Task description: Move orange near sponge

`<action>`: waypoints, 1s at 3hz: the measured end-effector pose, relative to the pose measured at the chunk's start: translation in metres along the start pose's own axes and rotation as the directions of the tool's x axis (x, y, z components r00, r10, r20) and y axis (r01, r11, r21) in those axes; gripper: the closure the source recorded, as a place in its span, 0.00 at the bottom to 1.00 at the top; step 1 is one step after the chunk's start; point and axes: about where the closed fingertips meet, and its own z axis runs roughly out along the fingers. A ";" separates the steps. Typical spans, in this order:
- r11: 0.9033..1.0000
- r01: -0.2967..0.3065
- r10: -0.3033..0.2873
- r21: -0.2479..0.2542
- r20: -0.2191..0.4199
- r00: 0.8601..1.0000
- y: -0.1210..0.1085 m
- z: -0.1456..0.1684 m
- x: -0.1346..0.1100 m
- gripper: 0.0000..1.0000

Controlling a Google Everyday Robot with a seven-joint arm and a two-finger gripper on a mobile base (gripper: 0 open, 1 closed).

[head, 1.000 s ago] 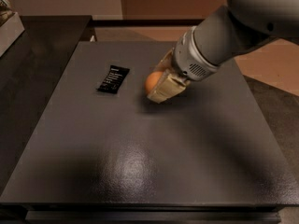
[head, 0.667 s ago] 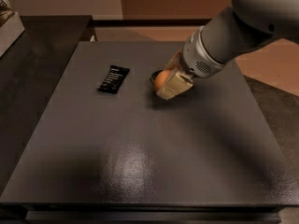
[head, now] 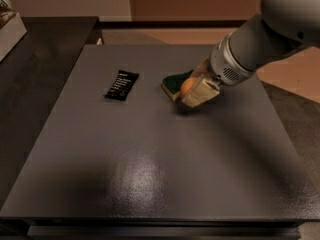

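Note:
The orange [head: 188,85] is a small round fruit held between the pale fingers of my gripper [head: 194,90], just above the dark table. The gripper is shut on the orange. The sponge [head: 175,83], with a dark green top and a pale yellow edge, lies on the table right behind and left of the orange; its right part is hidden by the gripper. The orange sits close against the sponge's right end; whether they touch I cannot tell. My grey arm [head: 250,46] reaches in from the upper right.
A flat black wrapper with white text [head: 121,84] lies left of the sponge. The dark table [head: 150,159] stretches toward the front. A darker counter [head: 35,59] stands at the left with a pale box [head: 7,24] at its far corner.
The gripper with the orange has moved right and slightly away, uncovering the green sponge behind it.

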 end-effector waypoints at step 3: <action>0.998 -0.044 0.046 0.037 -0.040 0.998 -0.009 0.013 0.024 0.36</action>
